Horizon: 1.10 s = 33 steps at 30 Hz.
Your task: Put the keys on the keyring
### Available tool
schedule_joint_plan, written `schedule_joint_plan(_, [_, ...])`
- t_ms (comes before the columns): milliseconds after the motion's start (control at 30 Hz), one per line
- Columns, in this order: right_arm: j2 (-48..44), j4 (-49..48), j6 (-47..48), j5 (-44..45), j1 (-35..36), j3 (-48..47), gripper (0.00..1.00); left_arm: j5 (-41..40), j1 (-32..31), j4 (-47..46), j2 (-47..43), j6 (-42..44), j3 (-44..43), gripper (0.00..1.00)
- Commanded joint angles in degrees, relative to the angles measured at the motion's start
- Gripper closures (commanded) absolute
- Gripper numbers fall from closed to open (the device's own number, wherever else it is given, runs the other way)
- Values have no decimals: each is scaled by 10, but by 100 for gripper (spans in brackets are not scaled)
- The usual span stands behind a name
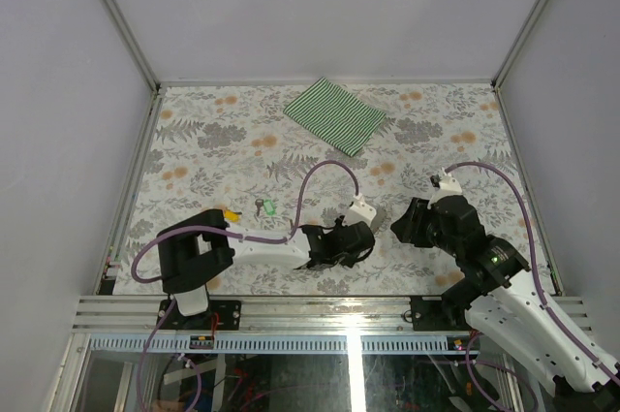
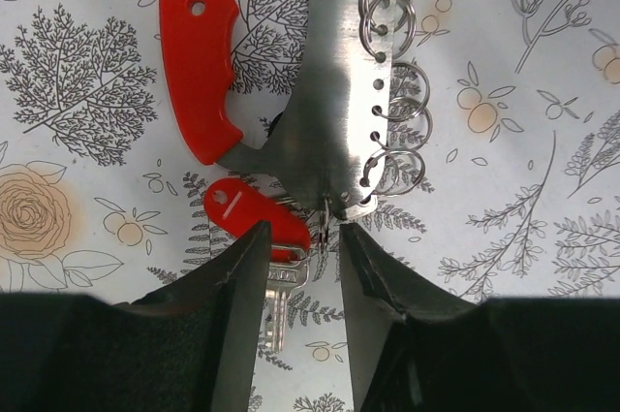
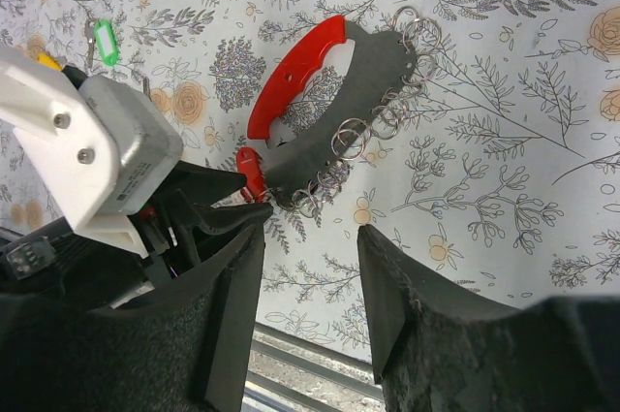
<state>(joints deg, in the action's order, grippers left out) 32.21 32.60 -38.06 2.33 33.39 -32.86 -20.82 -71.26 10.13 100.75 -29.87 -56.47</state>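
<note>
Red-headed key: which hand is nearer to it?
Left. The left hand hangs directly over the red-headed key; the right hand hangs apart from it, across a stretch of table.

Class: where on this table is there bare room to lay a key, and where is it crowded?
Free: the table between the green striped cloth and the grippers, and the far corners either side of it. Crowded: the near middle, where left gripper and right gripper hover by the keyring, and the green key and yellow key by the left arm.
</note>
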Motion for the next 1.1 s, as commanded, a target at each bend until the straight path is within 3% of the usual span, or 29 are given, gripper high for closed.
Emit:
schedule_joint_plan(0, [0,-22,8,-5,3,0,50,-20,-3,-19,12,15,-23,66])
schedule_joint_plan(667, [2,-21,13,-8,3,-1,49,-27,0,-20,29,31,-41,78])
schedule_joint_plan(1067, [0,-24,13,-6,3,4,50,-13,3,-16,17,41,-40,100])
